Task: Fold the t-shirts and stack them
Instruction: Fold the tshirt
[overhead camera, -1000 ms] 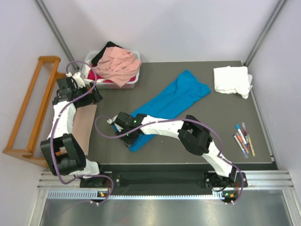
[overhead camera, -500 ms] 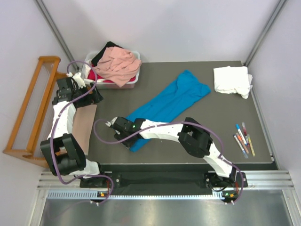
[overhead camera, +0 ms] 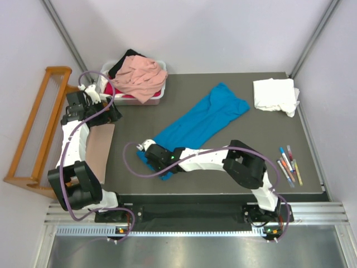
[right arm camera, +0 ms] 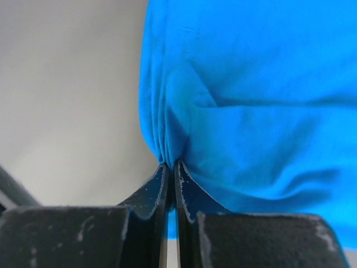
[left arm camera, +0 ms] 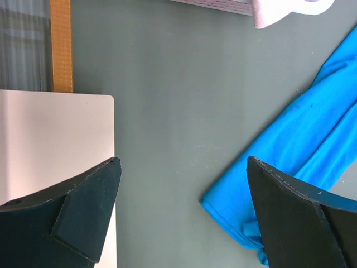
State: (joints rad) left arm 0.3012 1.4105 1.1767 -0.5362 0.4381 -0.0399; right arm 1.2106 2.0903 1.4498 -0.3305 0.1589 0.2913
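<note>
While the right gripper pressed its two dark fingers together, a thin fold of the blue t-shirt was pinched between their tips, the cloth gathering into small pleats right at the clamp. That shirt lay stretched diagonally across the grey table, its near-left end under the right arm's wrist and its far end pointing toward the white t-shirt, which sat crumpled at the far right corner, well apart from it.

The left gripper hung released, jaws spread wide, above bare table between a pale brown board and the blue shirt's edge, touching neither.

At the far left stood a white tub heaped with clothes: a salmon-pink t-shirt draped on top, a black t-shirt behind it, and a strip of a red t-shirt showing beneath. A wooden rack leaned outside the table's left edge.

A handful of coloured markers lay near the right edge; any print on their barrels was too small to read, and the shirts showed plain colour only.
</note>
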